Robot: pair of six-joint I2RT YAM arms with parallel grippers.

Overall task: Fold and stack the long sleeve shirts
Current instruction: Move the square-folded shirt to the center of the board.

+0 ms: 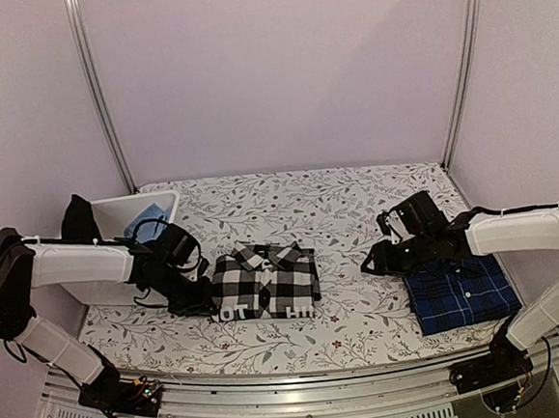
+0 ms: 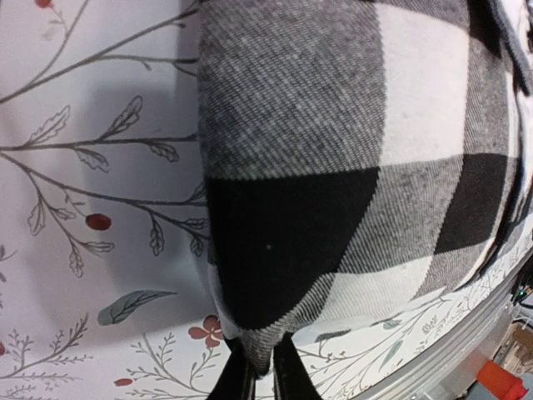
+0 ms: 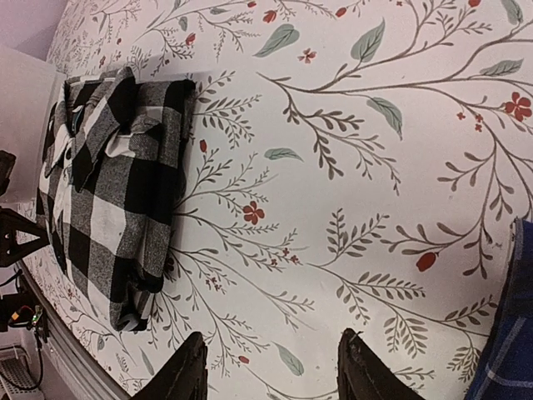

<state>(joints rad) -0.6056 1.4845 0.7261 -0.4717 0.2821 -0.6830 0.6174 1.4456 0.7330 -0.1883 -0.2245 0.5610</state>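
The black-and-white check shirt (image 1: 266, 282) lies folded in the middle of the floral table, collar at the far side. My left gripper (image 1: 201, 300) is at its near left corner and is shut on the shirt's edge; the left wrist view shows the cloth (image 2: 333, 158) pinched between my fingertips (image 2: 287, 375). The navy plaid shirt (image 1: 460, 292) lies folded at the right; its edge shows in the right wrist view (image 3: 508, 333). My right gripper (image 1: 373, 263) is open and empty above the table, just left of the navy shirt. The check shirt also shows there (image 3: 108, 192).
A white bin (image 1: 126, 221) with blue and black cloth stands at the far left behind my left arm. The metal table rail (image 1: 295, 401) runs along the near edge. Pale walls with metal posts close in the back and sides.
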